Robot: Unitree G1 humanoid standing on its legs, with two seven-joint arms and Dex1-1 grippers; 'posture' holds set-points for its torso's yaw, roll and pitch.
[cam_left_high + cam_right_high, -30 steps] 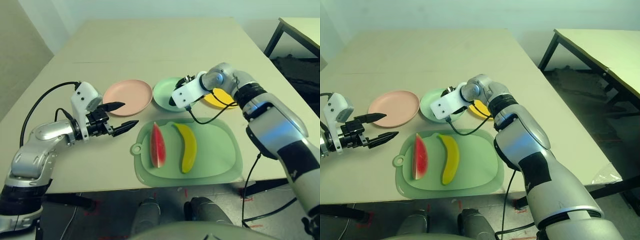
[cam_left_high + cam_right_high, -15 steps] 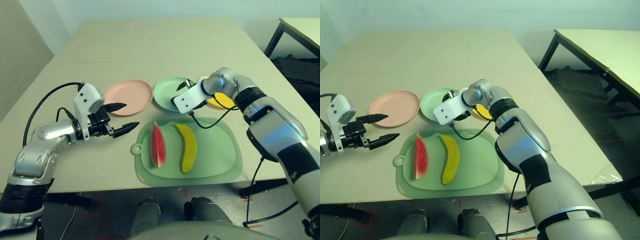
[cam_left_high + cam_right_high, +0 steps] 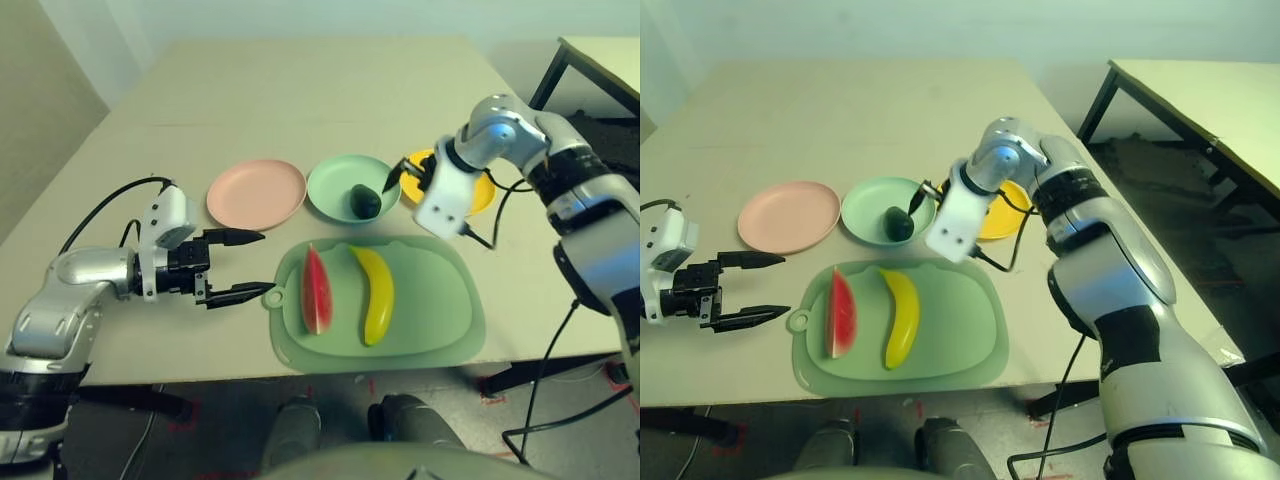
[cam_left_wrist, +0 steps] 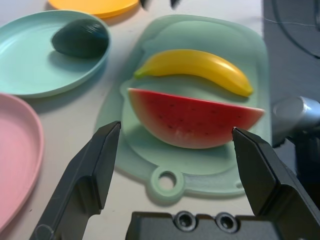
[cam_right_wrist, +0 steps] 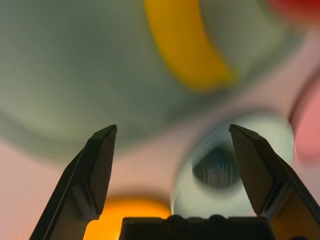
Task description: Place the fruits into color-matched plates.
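beige tabletop; left gripper (image 4: 175, 165), jaws apart, faces watermelon (image 4: 195, 120) on mat's left part; round rind could slip a pinch.

The table (image 3: 300, 90) beyond the three plates lay bare. Between the left gripper (image 3: 240, 267) and the watermelon (image 3: 316, 292) stood only the mat (image 3: 430, 310) edge. The right gripper (image 3: 408, 172) hung above the gap between the green plate (image 3: 330, 190) and yellow plate (image 3: 482, 195).

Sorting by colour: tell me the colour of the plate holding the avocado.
Mint green plate, clearest in the left eye view.
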